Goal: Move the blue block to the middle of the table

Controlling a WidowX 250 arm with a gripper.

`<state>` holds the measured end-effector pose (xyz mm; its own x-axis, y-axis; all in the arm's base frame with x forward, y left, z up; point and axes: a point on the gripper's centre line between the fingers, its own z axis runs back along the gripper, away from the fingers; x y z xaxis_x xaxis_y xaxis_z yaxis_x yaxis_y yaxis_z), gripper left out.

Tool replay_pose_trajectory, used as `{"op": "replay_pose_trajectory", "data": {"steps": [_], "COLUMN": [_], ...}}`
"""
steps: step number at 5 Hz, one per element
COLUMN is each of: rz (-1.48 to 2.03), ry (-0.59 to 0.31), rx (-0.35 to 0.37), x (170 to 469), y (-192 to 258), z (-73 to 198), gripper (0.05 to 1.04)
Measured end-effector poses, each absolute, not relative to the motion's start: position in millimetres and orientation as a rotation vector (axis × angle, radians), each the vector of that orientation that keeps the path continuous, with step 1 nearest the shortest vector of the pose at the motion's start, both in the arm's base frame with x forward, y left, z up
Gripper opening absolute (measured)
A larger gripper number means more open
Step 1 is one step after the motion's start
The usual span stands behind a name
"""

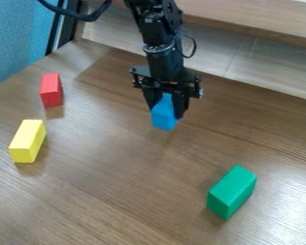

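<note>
Camera view: the fingers are found closed about the blue block, one on each of two opposite sides, with its lower part projecting below them. Taking the green block as reference, the blue block lies behind it and to its left as seen here, well apart. Whether its underside touches the surface cannot be determined. Principal risk: slippage or twisting during transfer, which a grip confined to the upper part of smooth faces could cause. Second risk: tipping at set-down, should the block meet the surface at a tilt or be released too high. Third risk: misplacement, since the middle is unmarked; overshoot towards the green block could bring the two into contact. Dragging is also possible if lift is insufficient. The yellow block, far to the left of the green block and somewhat behind it, and the red block, left and farther behind it, are judged a lesser collision hazard. Containers: none noted; the green, yellow and red blocks stand directly on the surface, with nothing enclosing them.
</note>
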<state>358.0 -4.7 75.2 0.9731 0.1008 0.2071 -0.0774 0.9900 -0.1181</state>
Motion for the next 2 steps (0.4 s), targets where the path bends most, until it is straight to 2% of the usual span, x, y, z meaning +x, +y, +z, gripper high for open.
{"op": "replay_pose_trajectory", "data": {"steps": [2], "rz": [0.083], "ry": [-0.186], "rx": [-0.093], "x": [356.6], "y": [-2.4], "z": [80.2], "gripper": [0.577]}}
